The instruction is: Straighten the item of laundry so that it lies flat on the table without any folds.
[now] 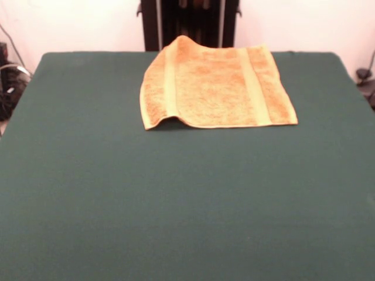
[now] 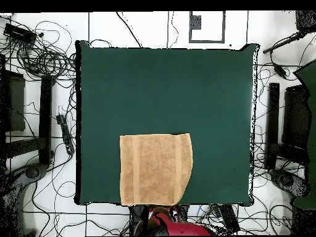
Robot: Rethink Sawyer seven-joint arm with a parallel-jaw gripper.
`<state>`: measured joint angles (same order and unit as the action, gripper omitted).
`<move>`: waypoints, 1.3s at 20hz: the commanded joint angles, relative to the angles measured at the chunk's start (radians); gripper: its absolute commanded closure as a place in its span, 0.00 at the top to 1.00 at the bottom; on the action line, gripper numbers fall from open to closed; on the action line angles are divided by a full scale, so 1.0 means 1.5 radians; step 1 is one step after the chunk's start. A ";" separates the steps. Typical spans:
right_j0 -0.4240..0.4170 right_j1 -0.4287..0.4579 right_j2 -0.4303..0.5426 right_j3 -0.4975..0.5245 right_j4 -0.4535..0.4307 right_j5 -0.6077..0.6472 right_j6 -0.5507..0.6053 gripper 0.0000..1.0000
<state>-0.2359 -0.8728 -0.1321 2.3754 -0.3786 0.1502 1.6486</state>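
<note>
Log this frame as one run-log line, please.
towel: spread at table's robot-side edge | one corner lifted, edge curved, not fully flat | gripper: at the table edge by the towel | arm: drawn back

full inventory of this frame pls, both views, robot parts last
towel: 1, golden-orange with two woven bands, on the table's edge nearest the robot; one side lifted in a hump, not fully flat
table: 1, dark green cloth top, fills most of both views
cables: many, black, on the white floor around the table
stands: several, black, floor on both sides of the table
gripper: 1, red and black, at the table edge by the towel
</note>
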 commanded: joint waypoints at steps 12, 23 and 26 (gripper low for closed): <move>0.025 0.049 0.104 -0.148 0.068 0.116 0.072 1.00; 0.029 -0.012 0.099 -0.119 0.082 0.190 0.056 1.00; 0.028 -0.026 0.105 -0.118 0.085 0.211 0.049 1.00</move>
<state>-0.2228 -0.8922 -0.0995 2.2324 -0.3185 0.3181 1.6486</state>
